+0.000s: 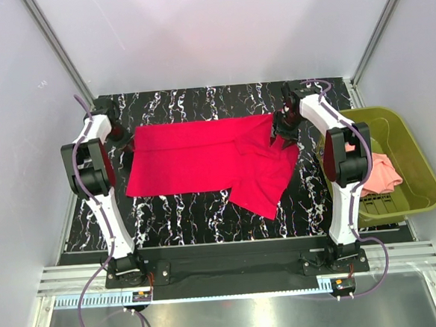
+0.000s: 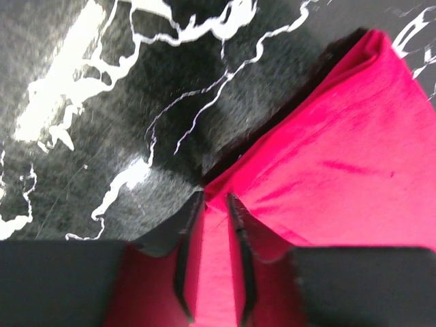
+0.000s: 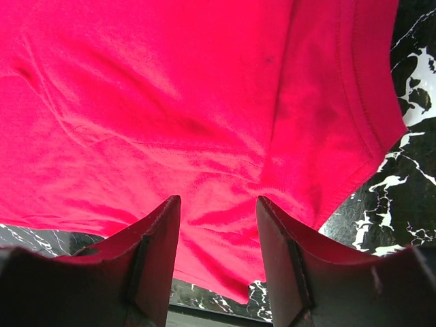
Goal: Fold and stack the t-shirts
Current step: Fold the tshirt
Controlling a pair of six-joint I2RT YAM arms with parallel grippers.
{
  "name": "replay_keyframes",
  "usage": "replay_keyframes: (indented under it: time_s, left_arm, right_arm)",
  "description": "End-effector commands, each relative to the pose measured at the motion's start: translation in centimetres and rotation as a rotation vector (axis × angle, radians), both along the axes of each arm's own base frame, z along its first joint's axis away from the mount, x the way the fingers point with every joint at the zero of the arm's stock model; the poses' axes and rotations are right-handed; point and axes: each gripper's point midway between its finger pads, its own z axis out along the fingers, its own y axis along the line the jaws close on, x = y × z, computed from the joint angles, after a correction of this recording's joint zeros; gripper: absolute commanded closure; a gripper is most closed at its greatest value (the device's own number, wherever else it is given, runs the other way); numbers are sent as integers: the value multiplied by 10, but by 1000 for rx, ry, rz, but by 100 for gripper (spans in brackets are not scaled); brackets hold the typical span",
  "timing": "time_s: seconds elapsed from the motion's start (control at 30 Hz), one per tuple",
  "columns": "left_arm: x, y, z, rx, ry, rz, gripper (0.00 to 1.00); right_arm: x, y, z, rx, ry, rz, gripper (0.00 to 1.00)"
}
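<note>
Pinching the red t-shirt (image 1: 195,157) at its corner, left claw (image 2: 215,199); right claw (image 3: 218,202) astride the cloth, grip unclear.

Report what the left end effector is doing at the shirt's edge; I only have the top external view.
Observer: The left end effector straddles a fold at the edge of the red t-shirt, with its fingers close on either side. I cannot confirm a firm pinch.
Operator: Now check the right one.
Observer: The right end effector stands with its fingers well apart over flat red cloth, apparently gripping nothing.
Operator: Tell me what lies beside it.
Observer: In its wrist view a stitched hem runs just to its right, with bare table beyond.
</note>
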Motion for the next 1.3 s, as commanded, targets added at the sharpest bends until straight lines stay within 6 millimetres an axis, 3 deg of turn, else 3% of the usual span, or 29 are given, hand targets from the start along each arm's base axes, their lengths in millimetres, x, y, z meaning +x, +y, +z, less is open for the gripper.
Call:
replay_keyframes:
  time_s: [0.0,0.2,0.5,0.63,1.27]
  left_arm:
    - [12,7,18,24,-84,13,82]
    - [12,8,36,40,-119,4,100]
    - [17,3,51,23,-156,-20,100]
    - [17,2,57,19,-163,-31,100]
    - [27,-3,73,-3,-201,-54,100]
  right_arm:
    - [-1,-3,18,-11,-41,0,45]
    - [-15,-12,4,-50,5,-59,36]
    - [-10,-6,-2,-14,-12,-106,43]
    - [-9,-3,-11,1,29,-131,54]
    - [-13,-2,-40,-3,90,-175,59]
